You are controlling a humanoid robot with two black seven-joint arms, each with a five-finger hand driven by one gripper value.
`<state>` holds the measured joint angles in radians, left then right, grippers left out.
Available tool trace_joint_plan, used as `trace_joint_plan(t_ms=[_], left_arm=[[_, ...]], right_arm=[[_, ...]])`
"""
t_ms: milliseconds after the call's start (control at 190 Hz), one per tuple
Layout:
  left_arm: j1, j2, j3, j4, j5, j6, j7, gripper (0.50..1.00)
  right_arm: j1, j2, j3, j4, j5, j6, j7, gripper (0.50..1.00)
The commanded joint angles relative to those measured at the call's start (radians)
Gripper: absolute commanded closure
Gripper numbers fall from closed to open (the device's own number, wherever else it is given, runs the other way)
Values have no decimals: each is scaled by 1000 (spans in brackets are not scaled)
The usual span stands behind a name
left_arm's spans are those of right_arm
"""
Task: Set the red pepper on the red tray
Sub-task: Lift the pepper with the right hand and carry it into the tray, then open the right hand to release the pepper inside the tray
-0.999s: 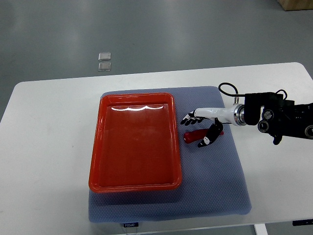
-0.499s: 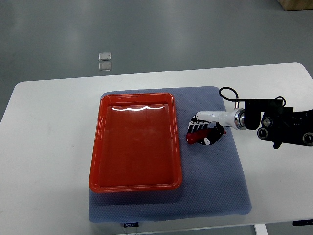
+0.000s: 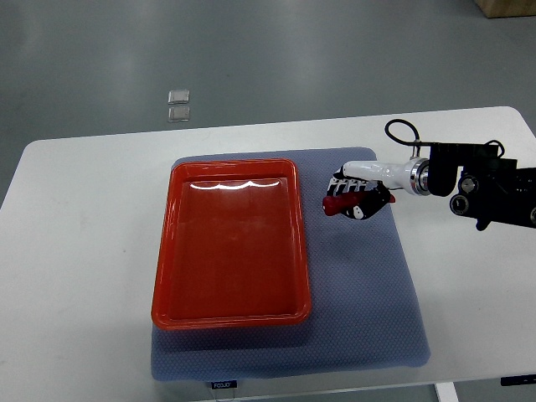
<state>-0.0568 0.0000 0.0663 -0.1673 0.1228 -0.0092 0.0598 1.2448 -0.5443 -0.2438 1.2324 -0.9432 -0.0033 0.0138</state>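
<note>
Red pepper (image 3: 337, 203) in right hand (image 3: 356, 198), beside red tray (image 3: 172, 251); mat label unreadable.

Glossy plastic red tray (image 3: 230, 247); matt, seemingly woven cloth mat (image 3: 368, 293).

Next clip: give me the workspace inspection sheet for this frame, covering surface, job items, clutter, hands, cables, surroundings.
Surface: white table with a blue-grey mat under the work area.
Job items: red tray on the mat, nothing in it; red pepper held right of the tray, not over it.
Clutter: nothing seen on the table.
Hands: right hand curled around the pepper, arm entering from the right edge; left hand not in view.
Cables: black cable looping above the right wrist, apart from the tray.
Surroundings: grey floor; two small square plates on the floor beyond the table; a brown box corner at the top right.
</note>
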Motion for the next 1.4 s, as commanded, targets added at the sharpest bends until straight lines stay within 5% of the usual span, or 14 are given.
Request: trace_joint_plan(t_ms=[0,226,652,1246,1393], left_arm=[[0,0,1,2,0,0,0,500],[0,0,1,-3,0,0,0,500],[0,0,1,-5,0,0,0,500],[0,0,1,-3,0,0,0,500],[0,0,1,-1,0,0,0,500]], right_arm=[[39,10,1,-1,8,-4,12,1000],[105,136,28,-27,83,-64,23,1000],[91,541,14,-281,123,-72,23,1000],[-58,544,14,-383,109,-93,46,1000],[-67,544,17,-383,115,-93,46,895]])
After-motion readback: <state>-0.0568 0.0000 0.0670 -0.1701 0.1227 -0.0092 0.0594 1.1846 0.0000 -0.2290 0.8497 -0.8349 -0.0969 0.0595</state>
